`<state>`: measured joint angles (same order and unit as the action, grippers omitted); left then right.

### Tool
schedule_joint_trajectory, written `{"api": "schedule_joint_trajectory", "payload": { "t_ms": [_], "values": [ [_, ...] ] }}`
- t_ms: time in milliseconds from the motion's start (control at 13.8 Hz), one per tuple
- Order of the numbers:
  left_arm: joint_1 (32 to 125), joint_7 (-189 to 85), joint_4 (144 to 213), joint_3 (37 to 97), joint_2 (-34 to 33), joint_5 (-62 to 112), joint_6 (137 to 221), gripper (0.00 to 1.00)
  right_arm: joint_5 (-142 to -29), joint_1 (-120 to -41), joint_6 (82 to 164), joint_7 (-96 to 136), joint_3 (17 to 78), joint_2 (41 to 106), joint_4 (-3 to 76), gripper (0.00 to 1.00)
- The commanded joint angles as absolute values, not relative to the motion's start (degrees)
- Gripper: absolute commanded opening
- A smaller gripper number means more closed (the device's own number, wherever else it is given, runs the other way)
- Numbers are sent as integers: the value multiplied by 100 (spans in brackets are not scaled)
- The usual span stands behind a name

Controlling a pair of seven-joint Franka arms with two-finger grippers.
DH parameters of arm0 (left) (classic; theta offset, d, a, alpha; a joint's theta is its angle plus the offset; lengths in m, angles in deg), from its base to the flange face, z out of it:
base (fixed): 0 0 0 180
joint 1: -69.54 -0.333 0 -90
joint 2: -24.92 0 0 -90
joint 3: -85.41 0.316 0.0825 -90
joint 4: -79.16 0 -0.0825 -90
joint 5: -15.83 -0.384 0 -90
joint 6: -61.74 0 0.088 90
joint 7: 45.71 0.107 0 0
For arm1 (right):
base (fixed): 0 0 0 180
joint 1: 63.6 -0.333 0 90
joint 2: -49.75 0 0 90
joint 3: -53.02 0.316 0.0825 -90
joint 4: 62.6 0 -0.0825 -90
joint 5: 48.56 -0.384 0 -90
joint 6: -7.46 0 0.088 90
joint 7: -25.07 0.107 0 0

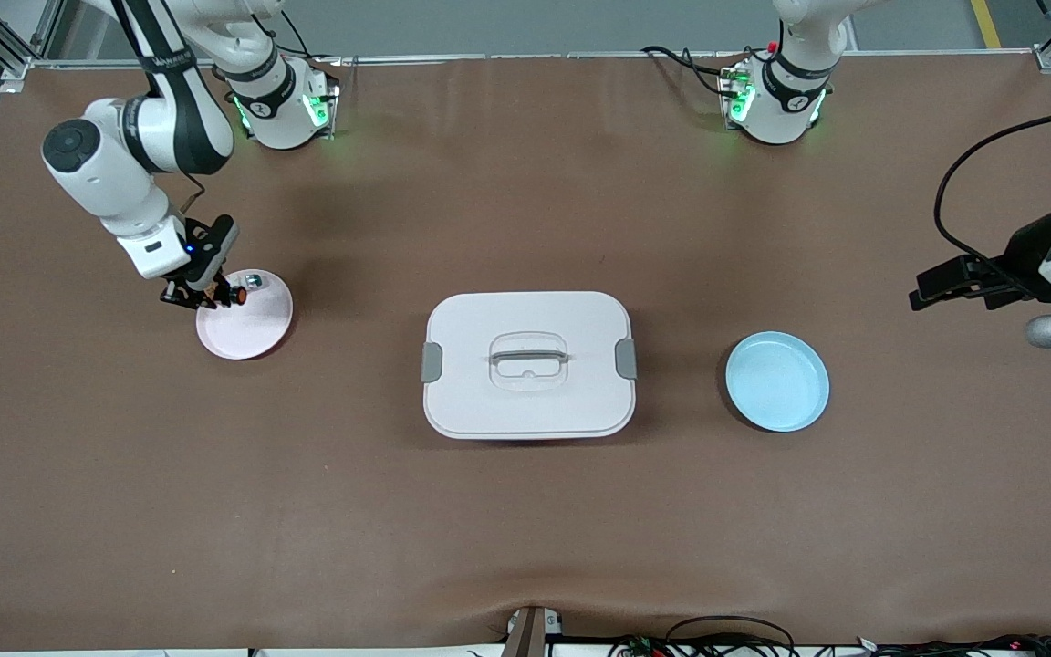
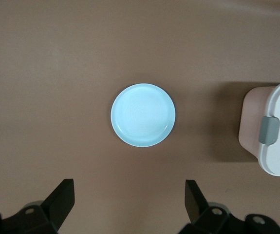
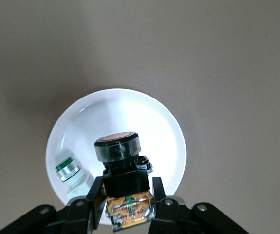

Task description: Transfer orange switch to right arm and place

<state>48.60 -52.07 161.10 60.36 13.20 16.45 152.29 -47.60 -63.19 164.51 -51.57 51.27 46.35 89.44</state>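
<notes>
My right gripper [image 1: 206,297] is shut on the orange switch [image 1: 235,295], a black stubby cylinder with an orange cap, and holds it over the pink plate [image 1: 256,328] at the right arm's end of the table. In the right wrist view the switch [image 3: 119,151] sits between the fingers [image 3: 93,195], above the plate [image 3: 164,126]. A small clear, green and silver part [image 3: 67,170] lies on that plate beside the switch. My left gripper [image 1: 931,287] is open and empty, up in the air at the left arm's end of the table; its fingers [image 2: 62,197] stand wide apart.
A white lidded box [image 1: 528,363] with grey clips stands mid-table. A light blue plate [image 1: 777,380] lies between the box and the left arm's end; it also shows in the left wrist view [image 2: 143,115].
</notes>
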Motion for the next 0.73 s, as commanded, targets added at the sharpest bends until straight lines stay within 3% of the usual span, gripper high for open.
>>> {"api": "schedule_joint_trajectory", "payload": {
  "t_ms": [0, 290, 653],
  "values": [
    [4556, -5098, 16160, 6001, 1385, 1574, 15139, 100, -4671, -6202, 16987, -5218, 5197, 5079, 8997, 0],
    [4248, -4994, 16606, 5984, 1568, 1583, 15498, 100, -4671, -6202, 17506, -5210, 5197, 5528, 8989, 0],
    [4062, -4536, 18329, 6001, 2719, 1714, 16807, 100, -4663, -6184, 18157, -5210, 5188, 6082, 8962, 0]
  ]
}}
